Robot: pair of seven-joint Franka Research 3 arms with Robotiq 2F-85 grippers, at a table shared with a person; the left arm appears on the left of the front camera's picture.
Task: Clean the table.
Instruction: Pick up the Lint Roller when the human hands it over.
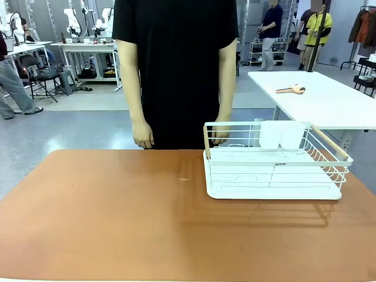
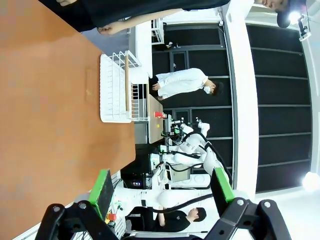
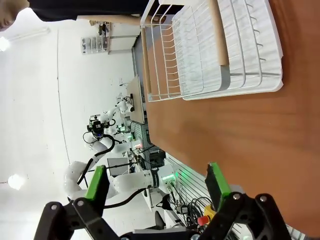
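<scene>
Wide apart and empty, the jaws of the left gripper (image 2: 161, 186), nothing between the green pads (image 2: 102, 187). Likewise spread, gripping nothing, those of the right gripper (image 3: 155, 181). Out ahead of both pairs of jaws, touching neither, the terracotta table (image 1: 117, 223). Far beyond the left jaws, off toward the finger on that view's left side, a white wire dish rack (image 2: 114, 90) standing on the tabletop, a small pale mark (image 2: 90, 91) near it. Straight out from the right jaws, the same rack, wooden handles along its sides, well apart from the fingertips. Past the rack, at the table's far edge, a person in a black shirt: the person's right hand (image 1: 143, 135) hanging by the edge, the person's left hand (image 1: 220, 134) just behind the rack's corner.
</scene>
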